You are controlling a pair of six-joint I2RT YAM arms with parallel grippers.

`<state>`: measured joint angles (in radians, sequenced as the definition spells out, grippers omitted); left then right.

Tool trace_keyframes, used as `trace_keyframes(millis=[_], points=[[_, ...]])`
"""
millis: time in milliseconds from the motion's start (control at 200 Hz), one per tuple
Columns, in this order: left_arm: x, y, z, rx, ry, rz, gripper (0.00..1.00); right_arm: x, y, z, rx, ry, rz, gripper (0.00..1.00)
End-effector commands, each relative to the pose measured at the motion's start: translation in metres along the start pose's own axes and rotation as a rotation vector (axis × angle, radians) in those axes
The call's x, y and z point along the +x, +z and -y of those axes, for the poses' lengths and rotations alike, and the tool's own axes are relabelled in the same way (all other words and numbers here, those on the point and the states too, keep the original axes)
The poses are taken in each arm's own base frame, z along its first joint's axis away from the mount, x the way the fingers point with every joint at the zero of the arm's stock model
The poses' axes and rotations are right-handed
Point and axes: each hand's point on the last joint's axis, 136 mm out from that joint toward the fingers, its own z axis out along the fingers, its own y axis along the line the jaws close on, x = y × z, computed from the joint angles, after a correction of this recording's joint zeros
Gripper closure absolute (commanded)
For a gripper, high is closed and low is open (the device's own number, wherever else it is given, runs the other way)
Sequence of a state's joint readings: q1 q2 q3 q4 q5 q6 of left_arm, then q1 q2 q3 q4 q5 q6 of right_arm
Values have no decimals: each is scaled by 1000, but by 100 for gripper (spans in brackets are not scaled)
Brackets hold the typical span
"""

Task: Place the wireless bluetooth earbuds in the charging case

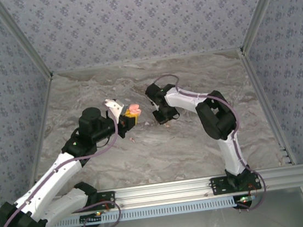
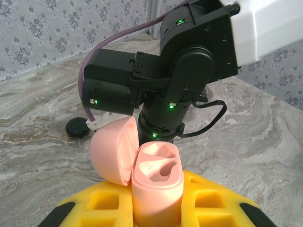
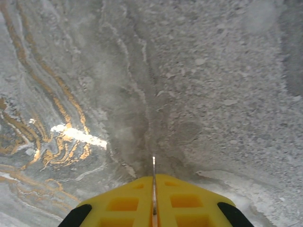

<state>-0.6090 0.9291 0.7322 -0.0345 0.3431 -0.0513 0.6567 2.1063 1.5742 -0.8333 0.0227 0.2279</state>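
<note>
The open pink charging case [image 2: 157, 182] is grasped by the left pincer [image 2: 156, 208], its lid [image 2: 113, 150] swung to 9 o'clock. At 12 o'clock the bench [image 2: 38, 156] is blocked by the right arm's black wrist [image 2: 170, 80]. A black disc [image 2: 77, 127] is seen at 10 o'clock. The right pincer [image 3: 153, 184] is clenched over the bench. In the top view, a pale speck [image 1: 133, 140], too small to name, is seen at 6 o'clock of the case.

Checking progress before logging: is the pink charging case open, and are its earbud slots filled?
Open, empty: the charging case has its lid swung back, both wells bare.
</note>
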Motion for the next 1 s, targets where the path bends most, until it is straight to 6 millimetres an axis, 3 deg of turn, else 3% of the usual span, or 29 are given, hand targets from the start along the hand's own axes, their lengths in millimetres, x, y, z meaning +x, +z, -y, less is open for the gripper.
trace_keyframes(millis=[0, 420, 994], points=[[-12, -7, 3, -6, 29, 33, 83, 8, 6, -7, -15, -25, -53, 89], [-11, -10, 2, -16, 35, 31, 83, 29, 4, -23, -46, -110, -99, 89], [-12, -11, 1, -22, 34, 32, 83, 48, -13, -11, 36, -180, -115, 88]])
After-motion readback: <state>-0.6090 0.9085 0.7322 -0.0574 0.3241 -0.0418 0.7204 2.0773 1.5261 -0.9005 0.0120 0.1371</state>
